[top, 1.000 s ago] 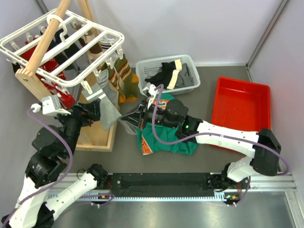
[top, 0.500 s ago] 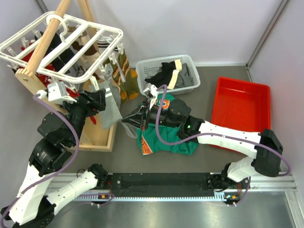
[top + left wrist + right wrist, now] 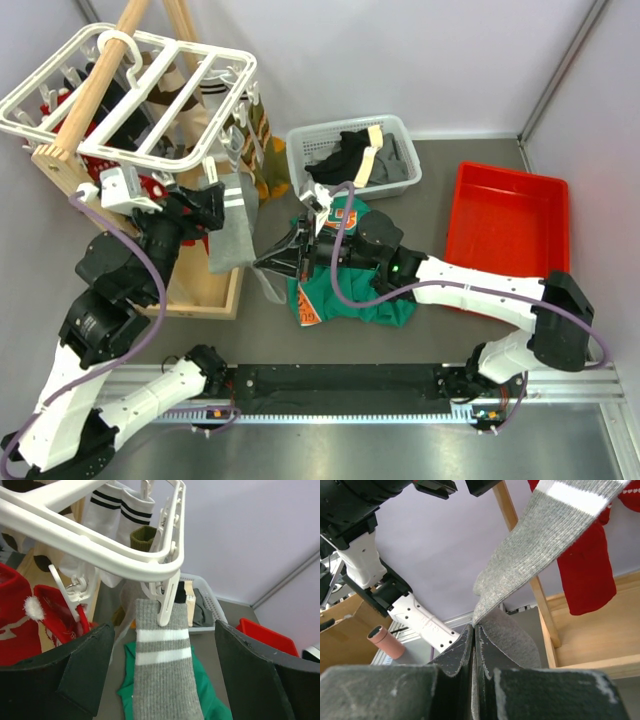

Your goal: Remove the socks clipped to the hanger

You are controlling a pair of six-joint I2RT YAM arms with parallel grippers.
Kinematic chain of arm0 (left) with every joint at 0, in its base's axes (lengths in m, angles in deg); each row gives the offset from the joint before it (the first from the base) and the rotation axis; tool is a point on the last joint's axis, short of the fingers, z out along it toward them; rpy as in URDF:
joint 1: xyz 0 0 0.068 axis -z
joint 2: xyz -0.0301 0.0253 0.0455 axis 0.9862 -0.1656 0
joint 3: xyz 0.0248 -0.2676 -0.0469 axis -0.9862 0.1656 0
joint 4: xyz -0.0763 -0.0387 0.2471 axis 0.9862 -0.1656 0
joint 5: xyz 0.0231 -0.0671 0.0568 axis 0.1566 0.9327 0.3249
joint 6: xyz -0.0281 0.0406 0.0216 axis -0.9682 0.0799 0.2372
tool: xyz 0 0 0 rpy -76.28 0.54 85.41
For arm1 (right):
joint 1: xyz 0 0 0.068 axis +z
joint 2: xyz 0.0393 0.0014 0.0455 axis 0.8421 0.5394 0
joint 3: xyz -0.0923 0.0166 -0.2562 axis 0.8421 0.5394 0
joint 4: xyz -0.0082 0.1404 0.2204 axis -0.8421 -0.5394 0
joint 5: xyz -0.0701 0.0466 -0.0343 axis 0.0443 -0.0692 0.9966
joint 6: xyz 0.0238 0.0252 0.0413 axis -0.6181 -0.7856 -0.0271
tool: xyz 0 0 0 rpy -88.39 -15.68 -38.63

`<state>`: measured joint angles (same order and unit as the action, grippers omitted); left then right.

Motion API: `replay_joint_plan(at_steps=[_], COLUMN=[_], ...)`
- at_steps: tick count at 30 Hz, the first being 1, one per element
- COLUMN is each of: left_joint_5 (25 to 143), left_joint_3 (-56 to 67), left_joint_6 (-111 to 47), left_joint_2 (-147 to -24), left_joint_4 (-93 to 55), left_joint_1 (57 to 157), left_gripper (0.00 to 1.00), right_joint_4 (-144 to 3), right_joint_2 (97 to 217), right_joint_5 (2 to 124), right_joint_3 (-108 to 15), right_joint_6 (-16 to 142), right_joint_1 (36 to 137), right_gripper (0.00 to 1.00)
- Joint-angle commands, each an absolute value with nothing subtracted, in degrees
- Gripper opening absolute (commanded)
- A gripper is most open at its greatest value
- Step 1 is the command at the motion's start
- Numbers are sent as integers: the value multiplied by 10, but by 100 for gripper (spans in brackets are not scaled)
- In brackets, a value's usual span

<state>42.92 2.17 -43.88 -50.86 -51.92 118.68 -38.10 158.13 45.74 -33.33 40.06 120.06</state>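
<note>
The white slatted hanger (image 3: pixel 130 85) hangs on a wooden rack at the far left, with several socks clipped under it. A grey sock with two pale bands (image 3: pixel 232 225) hangs from a clip (image 3: pixel 167 605) at the hanger's near corner. My right gripper (image 3: pixel 268 262) is shut on the grey sock's toe end (image 3: pixel 520 565) and holds it stretched. My left gripper (image 3: pixel 205 205) is open just under the hanger, its fingers (image 3: pixel 82 672) either side of the grey sock (image 3: pixel 165 680). Red socks (image 3: pixel 20 615), white striped socks (image 3: pixel 112 515) and a green-brown sock (image 3: pixel 262 150) also hang there.
The pale wooden A-frame rack (image 3: pixel 205 285) stands under the hanger. A white basket (image 3: pixel 400 135) with dark and cream garments sits behind the right arm. A green shirt (image 3: pixel 350 300) lies under it. A red tray (image 3: pixel 505 230) is at the right.
My left arm has risen and moved toward the hanger, which has tilted and swung up to the left. My right gripper, still on the grey sock's toe, has shifted slightly toward me.
</note>
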Motion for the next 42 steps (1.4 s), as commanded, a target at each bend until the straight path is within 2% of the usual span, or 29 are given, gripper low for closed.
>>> replay_joint_plan(at_steps=[1,14,23,26,36,42], left_joint_5=[465,517,646,680,647,675], left_joint_3=[0,63,190,214,251,280], left_joint_6=[-428,-490,-555,-541,-459,-458], left_joint_2=[-478,-336,-251,-240,-255,-256], left_joint_4=[-512,-621,-585,-561,-560,-520], left_joint_1=[1188,1188,1188,1188,1188,1188], left_gripper=[86,88,90,91,92,93], right_joint_4=[-339,-324,-323,-320,-329,-333], right_joint_2=[1592,1613,1634,1637,1637,1643], right_joint_5=[439,486,521,522,499,493], right_joint_3=[-361,-400,-430,-437,-443,-445], right_joint_6=[385,351,341,333,323,321], right_joint_1=[1196,1201,1214,1216,1221,1221], right_gripper=[0,0,0,0,0,0])
